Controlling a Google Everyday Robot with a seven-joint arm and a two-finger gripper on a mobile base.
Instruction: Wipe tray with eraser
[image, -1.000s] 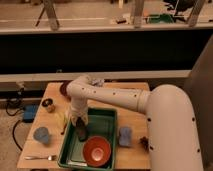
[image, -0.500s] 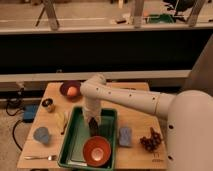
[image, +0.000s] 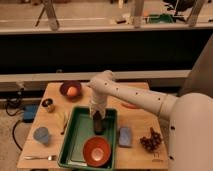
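A large green tray with a raised rim lies on the wooden table, near its front edge. My gripper reaches down into the tray's far right part. It is shut on the eraser, a small dark upright block whose lower end rests on the tray floor. A round orange-red bowl sits inside the tray at its near end, just in front of the eraser.
A dark bowl holding an orange stands at the back left. A small dark cup and a blue cup stand left of the tray, a fork at the front left. A blue-grey pad and dark grapes lie to the right.
My arm has swung to the right, carrying the eraser from the tray's left side to its right side.
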